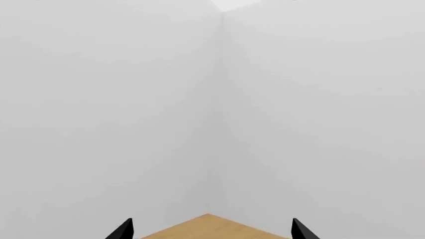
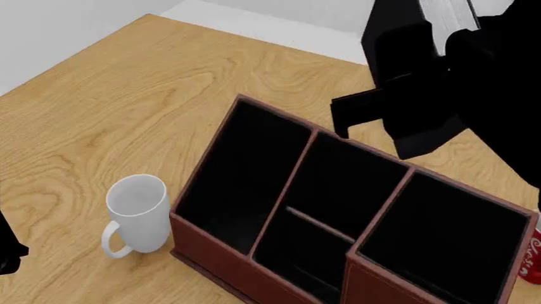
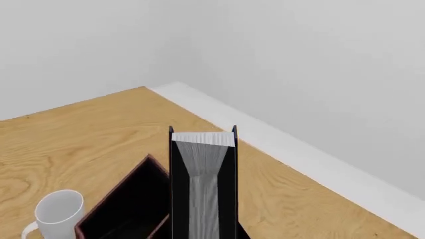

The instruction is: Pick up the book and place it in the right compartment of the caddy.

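Observation:
My right gripper [image 2: 416,88] is shut on the book [image 2: 452,16] and holds it in the air above the caddy's far right side. In the right wrist view the book [image 3: 202,179] stands between the jaws, with black covers and white page edges facing the camera. The reddish-brown caddy [image 2: 211,247] sits on the wooden table. Its tall right compartment [image 2: 448,234] is at the lower right, below and nearer than the book. My left gripper [image 1: 211,231] is open and empty and faces a white wall corner over a table corner.
A white mug [image 2: 135,215] stands just left of the caddy and also shows in the right wrist view [image 3: 56,209]. A red can [image 2: 533,253] stands at the caddy's right edge. The table [image 2: 127,95] ends near a white wall at the back.

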Available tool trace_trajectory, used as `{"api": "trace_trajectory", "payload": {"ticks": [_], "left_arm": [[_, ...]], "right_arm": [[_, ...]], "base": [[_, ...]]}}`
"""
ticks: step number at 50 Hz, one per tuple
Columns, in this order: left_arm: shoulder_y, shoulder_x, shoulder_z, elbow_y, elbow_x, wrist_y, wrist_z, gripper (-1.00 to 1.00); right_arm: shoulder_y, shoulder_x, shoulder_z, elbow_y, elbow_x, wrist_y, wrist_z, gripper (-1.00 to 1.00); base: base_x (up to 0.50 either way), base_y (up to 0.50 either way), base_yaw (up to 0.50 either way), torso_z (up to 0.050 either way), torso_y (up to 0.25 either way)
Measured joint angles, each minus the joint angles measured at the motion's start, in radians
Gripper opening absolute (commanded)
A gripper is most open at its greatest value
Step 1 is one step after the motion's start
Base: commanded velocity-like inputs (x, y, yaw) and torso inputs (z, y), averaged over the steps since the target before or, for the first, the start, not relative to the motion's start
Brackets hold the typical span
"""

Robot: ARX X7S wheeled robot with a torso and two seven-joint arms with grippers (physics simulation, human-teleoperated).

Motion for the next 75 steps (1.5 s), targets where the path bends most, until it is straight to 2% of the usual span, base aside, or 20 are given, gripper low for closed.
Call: {"api": "trace_trajectory", "payload": {"ticks": [30,56,75], "left_arm": [[0.002,-0.007,0.001,0.004,-0.008,0.002,-0.008,1.0],[0.001,-0.013,0.004,0.004,-0.012,0.002,-0.015,1.0],[0.003,-0.017,0.008,0.007,-0.014,0.004,-0.019,1.0]], "right_arm": [[-0.074,0.161,-0.06,-0.03,0.093,-0.023,0.071,-1.0],[-0.183,0.114,-0.104,0.061,-0.069,0.001,-0.052,-1.0],[-0.238,0.128,-0.118,0.061,-0.098,-0.012,-0.079,-1.0]], "base": [[0.0,0.0,0.0,0.0,0.001],[0.0,0.0,0.0,0.0,0.001],[0.0,0.0,0.0,0.0,0.001]]}}
